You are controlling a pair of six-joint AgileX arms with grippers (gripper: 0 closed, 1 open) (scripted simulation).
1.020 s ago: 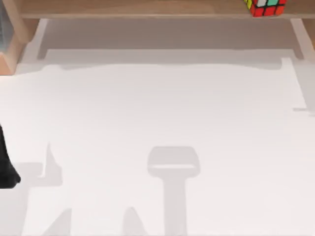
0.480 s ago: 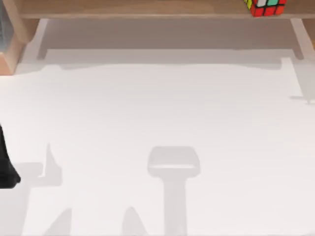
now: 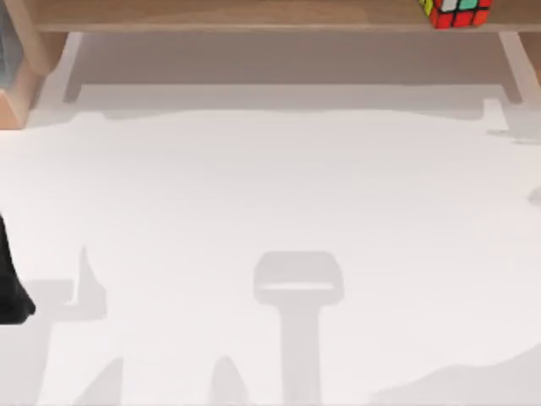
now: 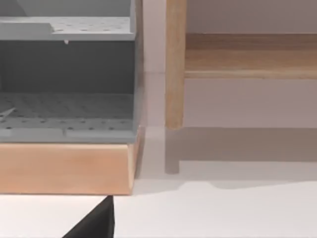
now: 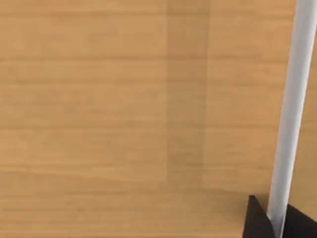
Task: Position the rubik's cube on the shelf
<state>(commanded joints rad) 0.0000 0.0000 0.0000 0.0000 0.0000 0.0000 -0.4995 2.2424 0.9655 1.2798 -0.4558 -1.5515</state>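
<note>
The rubik's cube (image 3: 456, 12) rests on the shelf (image 3: 237, 15) near its right end, at the far edge of the top view, showing red, yellow and teal stickers. No gripper touches it. My left arm (image 3: 10, 292) is a black shape parked at the table's left edge, far from the cube. A black part of it (image 4: 96, 225) juts into the left wrist view, which faces the shelf board (image 4: 247, 57) and one wooden support (image 4: 175, 64). The right wrist view looks closely at a light-brown wooden surface (image 5: 124, 99), with a dark part of my right arm (image 5: 257, 223) low in the corner.
A grey perforated rack (image 4: 64, 74) on a wooden base (image 4: 64, 168) stands left of the shelf's support, and its corner (image 3: 17, 93) shows at the table's far left. Shadows lie across the white table (image 3: 270, 186). A white strip (image 5: 292, 109) crosses the right wrist view.
The cube and left arm have not moved. Shadows at the table's right edge have shifted, and a broad new shadow has spread over the near right corner.
</note>
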